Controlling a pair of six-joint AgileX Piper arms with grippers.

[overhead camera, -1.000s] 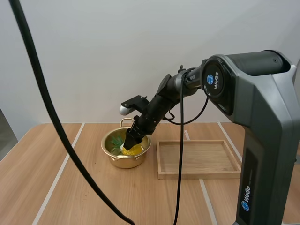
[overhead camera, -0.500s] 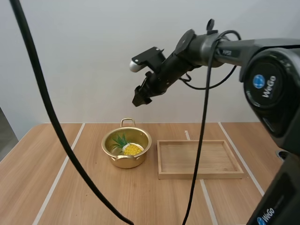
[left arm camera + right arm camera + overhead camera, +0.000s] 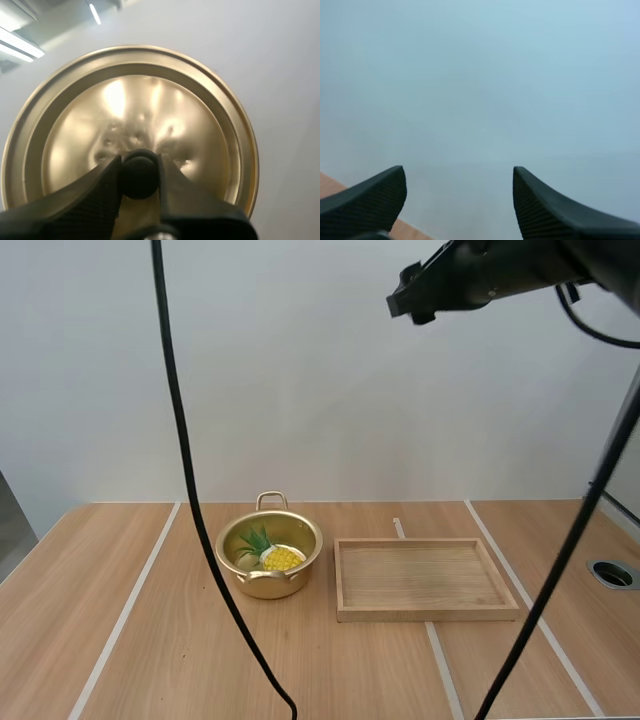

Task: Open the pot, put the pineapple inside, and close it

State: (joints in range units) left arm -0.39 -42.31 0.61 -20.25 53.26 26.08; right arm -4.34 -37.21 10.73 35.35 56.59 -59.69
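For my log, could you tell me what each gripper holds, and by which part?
The left gripper pinches the lid by its black knob; the right gripper is open and holds nothing.

High camera: behind the bases, looking forward and down over table, distant. Left wrist camera: hard behind left claw, lid close beyond its tips. Right wrist camera: behind right claw, facing wall; table edge shared with high.
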